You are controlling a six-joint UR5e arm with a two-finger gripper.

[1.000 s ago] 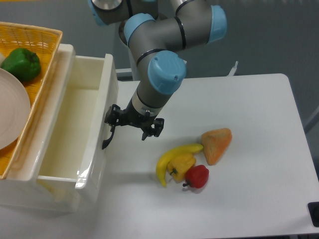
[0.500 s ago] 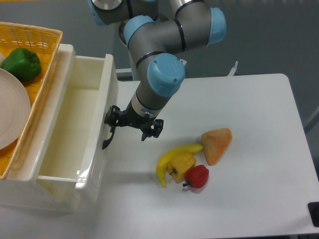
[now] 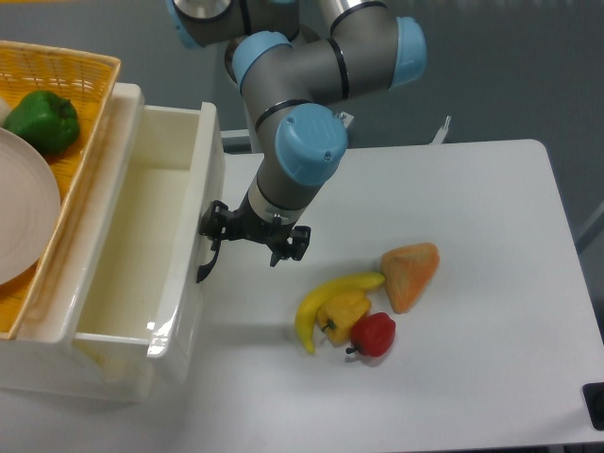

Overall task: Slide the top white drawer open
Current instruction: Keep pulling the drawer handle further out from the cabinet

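The top white drawer stands pulled well out of the cabinet at the left, and its inside looks bare. Its black curved handle hangs on the front wall, facing the table. My gripper hovers just in front of that wall, open, fingers spread wide. The left finger is right at the top of the handle; whether it touches is unclear. The right finger hangs free over the table.
A yellow wicker basket on the cabinet top holds a green pepper and a white plate. A banana, yellow pepper, red pepper and orange wedge lie on the table to the gripper's right.
The drawer front, its handle and my gripper have barely moved. The fruit has not moved.
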